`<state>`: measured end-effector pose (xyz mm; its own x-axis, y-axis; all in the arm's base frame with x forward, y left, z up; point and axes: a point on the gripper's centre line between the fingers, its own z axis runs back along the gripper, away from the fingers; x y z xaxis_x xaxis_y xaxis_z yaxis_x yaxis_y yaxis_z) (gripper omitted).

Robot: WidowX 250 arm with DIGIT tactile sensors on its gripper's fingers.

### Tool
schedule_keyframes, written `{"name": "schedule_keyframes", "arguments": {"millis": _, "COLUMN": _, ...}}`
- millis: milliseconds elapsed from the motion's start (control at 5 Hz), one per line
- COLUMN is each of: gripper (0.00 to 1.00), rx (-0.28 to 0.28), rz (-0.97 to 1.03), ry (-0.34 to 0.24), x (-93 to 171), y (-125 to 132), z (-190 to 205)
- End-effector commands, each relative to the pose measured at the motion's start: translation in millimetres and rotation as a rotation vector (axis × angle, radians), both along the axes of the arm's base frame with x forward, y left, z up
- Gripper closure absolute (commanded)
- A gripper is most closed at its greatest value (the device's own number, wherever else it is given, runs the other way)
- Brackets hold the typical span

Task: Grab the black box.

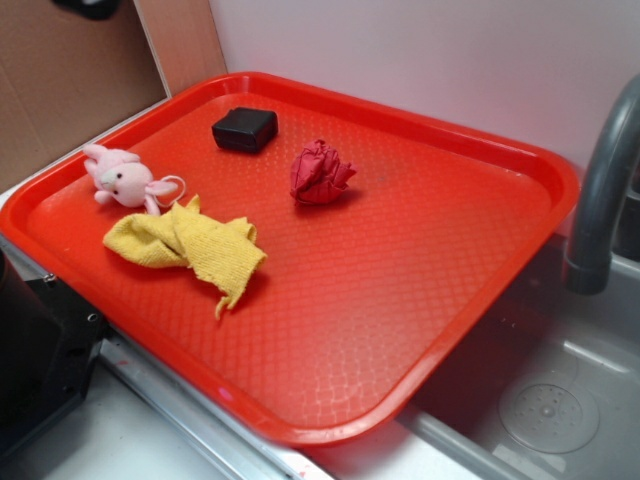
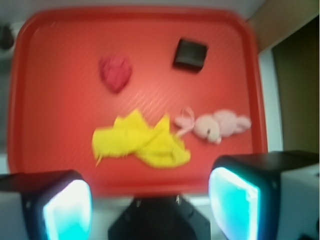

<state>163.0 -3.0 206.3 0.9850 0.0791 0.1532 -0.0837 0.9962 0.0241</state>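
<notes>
The hand (image 2: pixel 150 200) is open and empty, its 2 fingers wide apart. The small flat matte black box (image 2: pixel 190 54) lies far ahead, slightly right, on the red plastic tray (image 2: pixel 60 165). It looks stiff and light; I would grip its 2 opposite flat sides.

The tray (image 1: pixel 480 250) looks like glossy red plastic, its floor embossed with a fine diamond texture and its rim smooth. The black box (image 1: pixel 245 128) has a matt, smooth surface with soft rounded edges. The red ball (image 1: pixel 320 173) is crumpled cloth, and the yellow rag (image 1: pixel 190 245) is a coarse woven cloth with frayed edges. The pink toy (image 1: pixel 125 178) is fuzzy plush. The sink (image 1: pixel 560 400) is grey plastic, the faucet (image 1: pixel 600 190) matt grey.
</notes>
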Motion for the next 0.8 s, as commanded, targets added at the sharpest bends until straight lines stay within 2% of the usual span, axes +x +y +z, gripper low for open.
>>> {"name": "schedule_keyframes", "arguments": {"millis": 0, "gripper": 0.00, "rx": 0.001, "rz": 0.114, "ry": -0.092, "x": 47, "y": 30, "z": -26}}
{"name": "schedule_keyframes", "arguments": {"millis": 400, "gripper": 0.00, "rx": -0.039, "rz": 0.315, "ry": -0.089, "x": 83, "y": 66, "z": -69}}
{"name": "schedule_keyframes", "arguments": {"millis": 600, "gripper": 0.00, "rx": -0.029, "rz": 0.367, "ry": -0.088, "x": 108, "y": 80, "z": -95}}
